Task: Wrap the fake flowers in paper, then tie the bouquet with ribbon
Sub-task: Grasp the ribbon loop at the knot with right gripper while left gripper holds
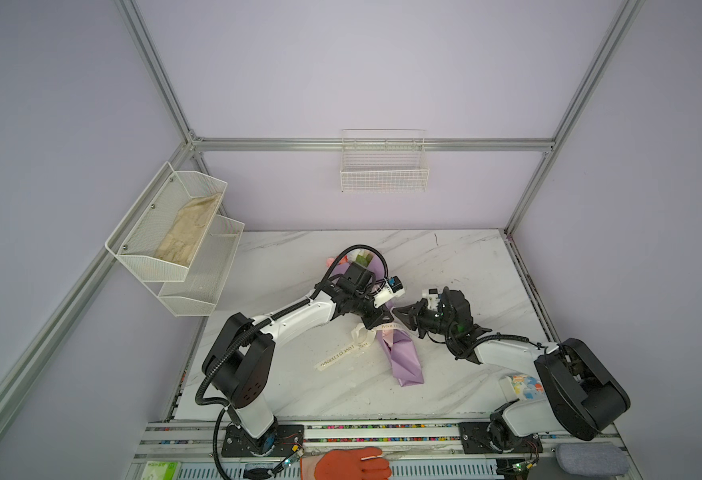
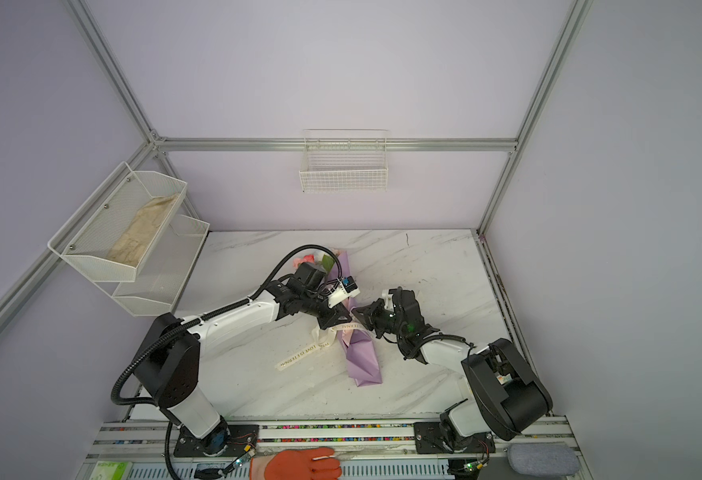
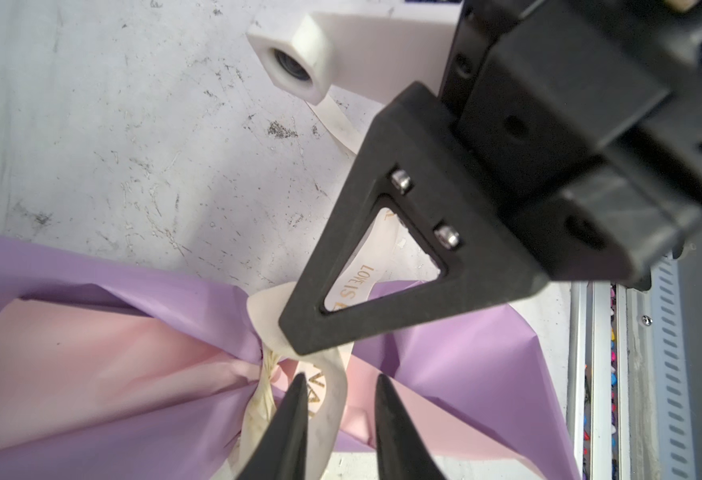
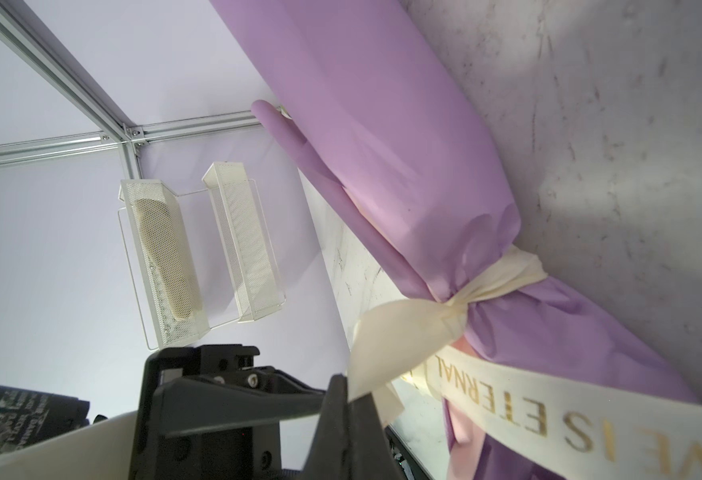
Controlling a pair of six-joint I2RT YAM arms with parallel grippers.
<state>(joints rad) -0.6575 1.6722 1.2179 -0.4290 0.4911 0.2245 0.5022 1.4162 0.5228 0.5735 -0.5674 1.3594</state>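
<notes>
Tying in progress: a bouquet [image 1: 404,359] of fake flowers [image 2: 304,262], pink and coral blooms with green leaves in a long sleeve of lilac paper with a pink inner face, lies flat on the white marble-patterned tabletop [image 1: 445,270]. The blooms are at the far end and the paper tail is nearest the robot.

A cream ribbon [image 4: 548,409] lettered in gold "LOVE IS ETERNAL" is already cinched round the narrow waist of the wrap. It is gathered into a knot [image 4: 459,307] that puckers the paper. In both top views its long lettered tail trails across the table on the left arm's side.

The right gripper [image 4: 343,386] reaches in low from the side with its fingers clamped shut on the tip of the short ribbon end, apparently so it can draw that end away from the knot.

The left gripper [image 3: 341,388] hovers directly over the waist with its fingers parted. A lettered fold of ribbon lies between the tips without being pinched, and the gripper seems placed to take a hold on that strand. The two grippers sit just beside each other above the knot.

The bouquet's own weight on the table appears to be all that anchors it, so a hard pull could drag or turn it. The tie looks begun but unfinished, with no bow visible.
</notes>
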